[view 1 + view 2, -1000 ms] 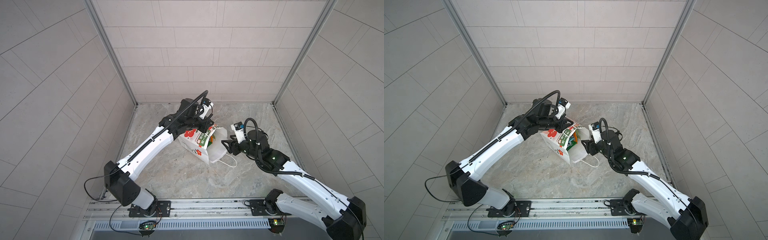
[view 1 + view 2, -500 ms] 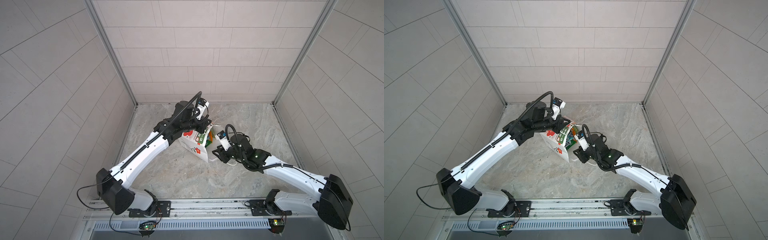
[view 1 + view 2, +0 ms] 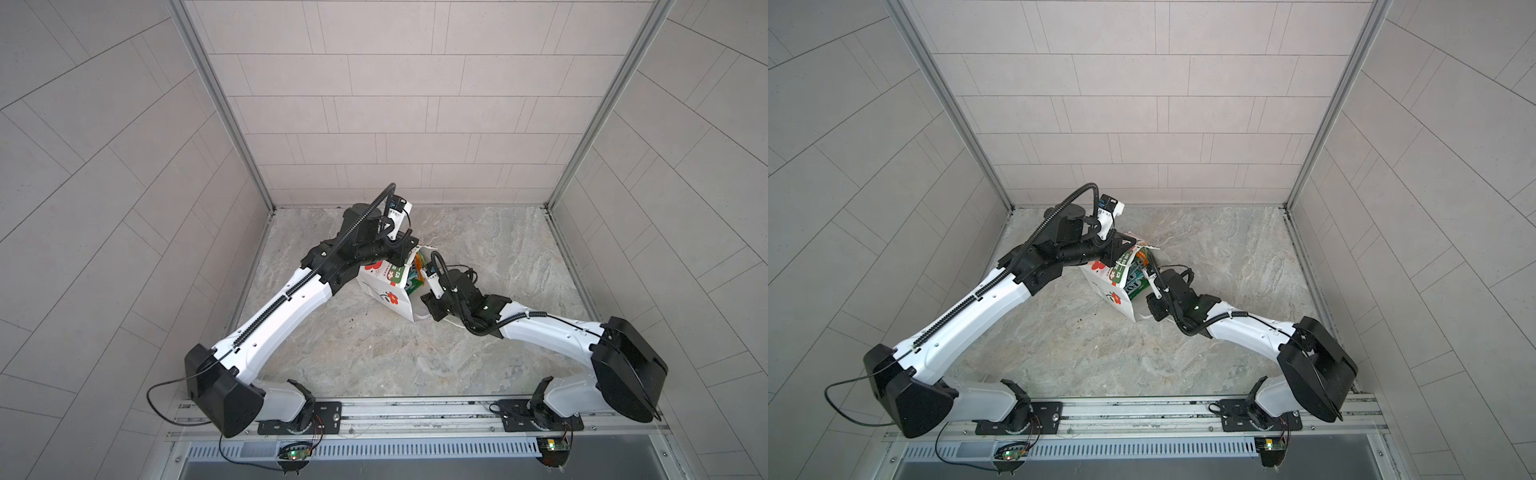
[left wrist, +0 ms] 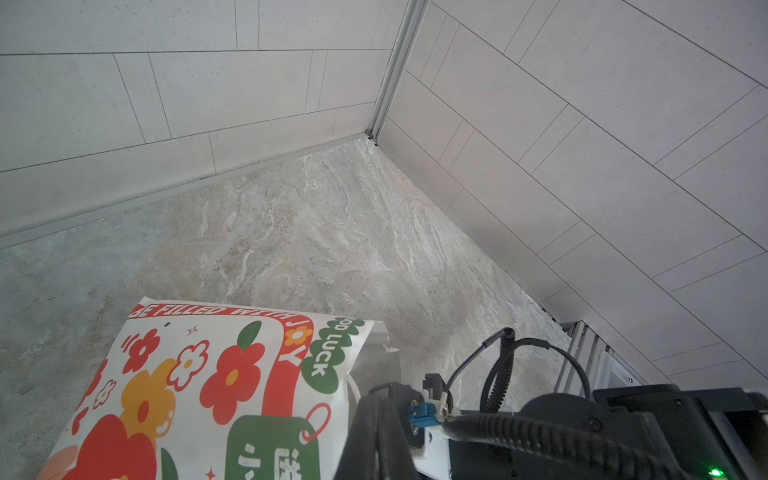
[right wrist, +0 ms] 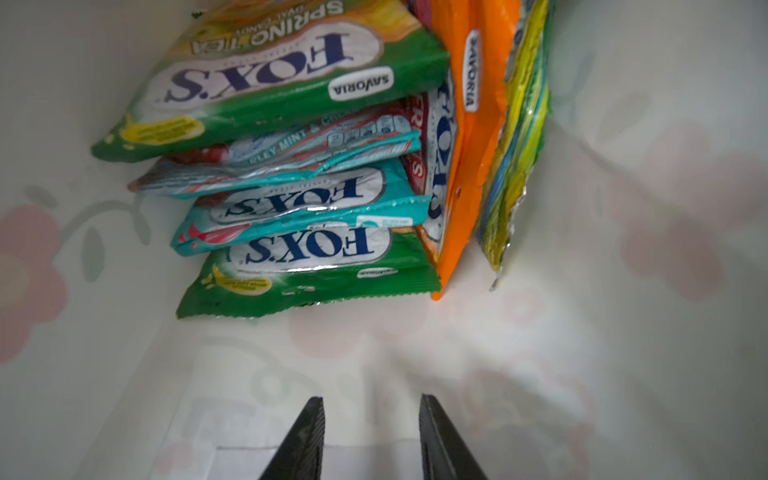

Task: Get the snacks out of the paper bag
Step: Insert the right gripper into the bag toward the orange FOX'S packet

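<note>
Snacks (image 5: 291, 249), flat glossy FOX'S candy packets in green, teal and orange, sit stacked inside the white flowered paper bag (image 3: 382, 286) near the bench's (image 3: 374, 357) middle. My left claw (image 3: 401, 259) pinches its upper rim. The bag lies sideways, long axis across the bench, mouth rightward. My right claw (image 5: 370, 399), spread and empty, should advance straight onto the crimped end of the nearest green packet (image 5: 307, 278).

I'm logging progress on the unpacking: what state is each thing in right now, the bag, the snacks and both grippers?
bag: on its side on the table, mouth open toward the right gripper.
snacks: inside the bag, stacked, none gripped.
left gripper: shut, apparently on the bag's upper rim.
right gripper: open, empty, inside the bag, short of the snacks.
</note>
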Available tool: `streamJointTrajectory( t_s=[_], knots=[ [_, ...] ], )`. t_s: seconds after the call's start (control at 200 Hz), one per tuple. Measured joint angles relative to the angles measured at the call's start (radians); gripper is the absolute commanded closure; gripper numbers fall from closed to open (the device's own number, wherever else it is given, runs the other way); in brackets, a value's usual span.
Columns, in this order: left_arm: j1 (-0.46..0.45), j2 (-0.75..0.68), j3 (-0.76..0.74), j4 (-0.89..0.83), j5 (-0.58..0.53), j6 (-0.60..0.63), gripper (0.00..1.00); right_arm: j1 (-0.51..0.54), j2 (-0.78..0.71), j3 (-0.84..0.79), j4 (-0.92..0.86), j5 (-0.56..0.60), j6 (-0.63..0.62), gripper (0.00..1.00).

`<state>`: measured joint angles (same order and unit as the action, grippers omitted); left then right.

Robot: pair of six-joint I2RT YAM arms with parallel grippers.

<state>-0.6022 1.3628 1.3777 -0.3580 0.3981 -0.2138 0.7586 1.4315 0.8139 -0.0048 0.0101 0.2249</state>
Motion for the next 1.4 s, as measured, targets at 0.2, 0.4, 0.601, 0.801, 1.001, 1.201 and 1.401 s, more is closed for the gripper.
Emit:
streamJointTrajectory(
  t_s=[0.2, 0.4, 0.601, 0.801, 1.001, 1.201, 1.401],
  knots=[
    [0.0, -0.002, -0.003, 0.007, 0.001, 0.0, 1.0, 0.001, 0.071, 0.06, 0.043, 0.066, 0.0, 0.63],
    [0.0, -0.002, -0.005, 0.009, 0.003, 0.0, 1.0, 0.001, 0.126, 0.087, 0.091, 0.142, 0.005, 0.65],
    [0.0, -0.002, -0.005, 0.009, 0.005, 0.0, 1.0, 0.001, 0.182, 0.108, 0.116, 0.195, 0.023, 0.66],
    [0.001, -0.002, -0.005, 0.01, 0.005, -0.003, 1.0, 0.001, 0.212, 0.112, 0.138, 0.241, 0.046, 0.63],
    [0.006, -0.002, -0.005, 0.011, 0.005, -0.006, 1.0, 0.001, 0.266, 0.14, 0.165, 0.251, 0.06, 0.64],
    [0.014, -0.005, -0.005, 0.014, 0.005, -0.007, 1.0, 0.0, 0.309, 0.166, 0.177, 0.24, 0.063, 0.83],
    [0.022, -0.013, -0.006, 0.014, 0.0, -0.008, 1.0, -0.002, 0.325, 0.176, 0.19, 0.216, 0.064, 1.0]
  ],
)
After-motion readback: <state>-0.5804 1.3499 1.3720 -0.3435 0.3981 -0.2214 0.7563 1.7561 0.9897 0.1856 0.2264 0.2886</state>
